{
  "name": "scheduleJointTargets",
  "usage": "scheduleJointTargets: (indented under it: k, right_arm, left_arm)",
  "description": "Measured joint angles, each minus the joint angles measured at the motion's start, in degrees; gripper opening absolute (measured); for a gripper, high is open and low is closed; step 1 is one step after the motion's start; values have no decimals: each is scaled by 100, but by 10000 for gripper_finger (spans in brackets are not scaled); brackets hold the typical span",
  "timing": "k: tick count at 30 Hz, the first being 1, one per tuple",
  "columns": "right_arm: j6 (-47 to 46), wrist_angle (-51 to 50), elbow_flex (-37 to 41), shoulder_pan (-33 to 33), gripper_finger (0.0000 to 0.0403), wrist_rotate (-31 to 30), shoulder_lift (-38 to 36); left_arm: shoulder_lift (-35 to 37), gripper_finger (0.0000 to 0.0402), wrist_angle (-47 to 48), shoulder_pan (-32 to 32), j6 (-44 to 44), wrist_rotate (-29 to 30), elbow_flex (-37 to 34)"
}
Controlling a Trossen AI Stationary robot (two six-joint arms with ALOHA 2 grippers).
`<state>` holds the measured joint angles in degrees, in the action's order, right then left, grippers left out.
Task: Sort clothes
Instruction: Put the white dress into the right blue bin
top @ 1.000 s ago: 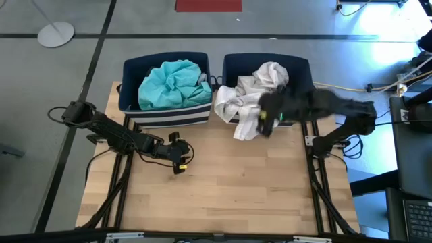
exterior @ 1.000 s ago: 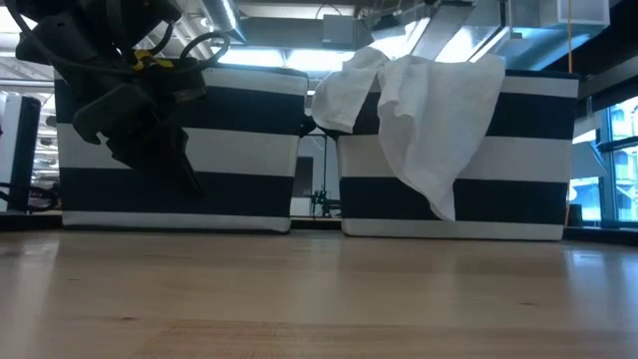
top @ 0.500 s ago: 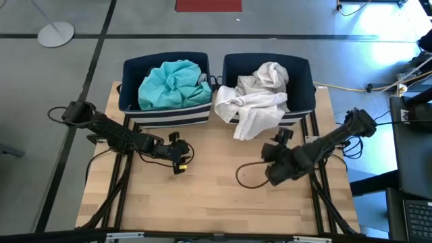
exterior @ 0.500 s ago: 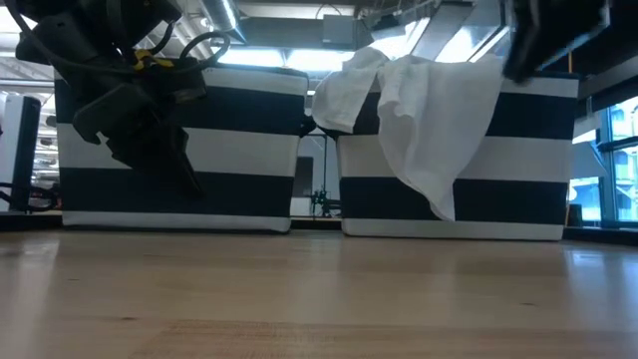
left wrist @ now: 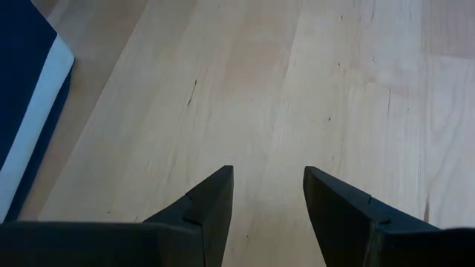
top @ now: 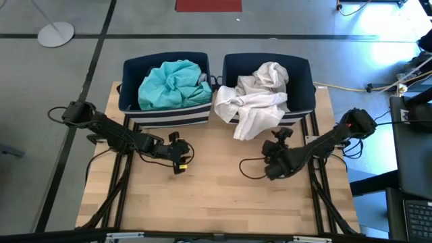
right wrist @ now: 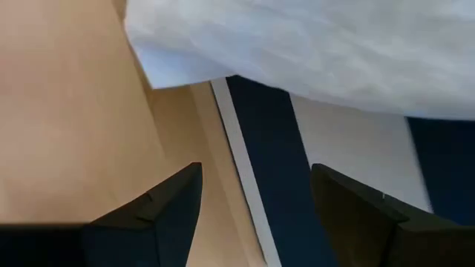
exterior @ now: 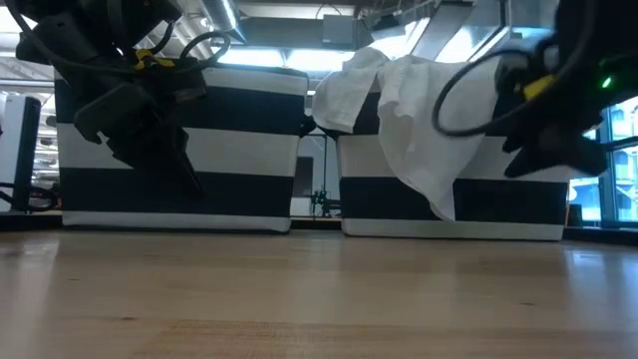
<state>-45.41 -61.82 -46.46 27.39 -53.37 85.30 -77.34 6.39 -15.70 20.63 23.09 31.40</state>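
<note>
My right gripper [right wrist: 256, 200] hangs open and empty just in front of the white garment [top: 253, 108] draped over the right bin [top: 304, 74], which risks sliding out since half its weight overhangs the rim.

The right claw [top: 275, 138] is hanging over the wood table [top: 216, 196], just in front of the right bin [top: 304, 74]. A white cloth [top: 253, 108] is spilling over that bin's edge, right beside the claw. The left claw [top: 179, 156] is sitting well off to the side. Behind it, the left bin [top: 131, 71] is holding a teal cloth [top: 169, 82].
</note>
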Motion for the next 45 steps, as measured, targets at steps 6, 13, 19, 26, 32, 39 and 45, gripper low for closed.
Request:
scheduleJointTargets:
  k: [6, 13, 19, 26, 32, 39, 45]
  right_arm:
    - [1198, 1418, 335, -521, 252, -179, 7]
    - [3982, 4122, 299, -1014, 252, -407, 8]
    - [5820, 5508, -323, -1258, 252, -410, 9]
    - [6937, 5496, -1672, -1591, 252, -412, 9]
    - [6970, 4285, -2877, -2487, 252, -468, 9]
    - [5504, 2091, -3571, -4017, 252, -28, 7]
    - [4258, 587, -3494, -5268, 252, 1954, 11]
  left_arm:
    - [0, 155, -9, 15, -31, 28, 2]
    - [0, 155, -24, 16, -149, 42, 2]
    - [0, 155, -25, 17, -156, 52, 2]
    - [0, 155, -20, 15, -156, 52, 2]
    - [0, 155, -11, 15, -154, 54, 2]
    - [0, 155, 72, 15, -153, 57, 0]
    - [0, 155, 70, 15, -152, 56, 2]
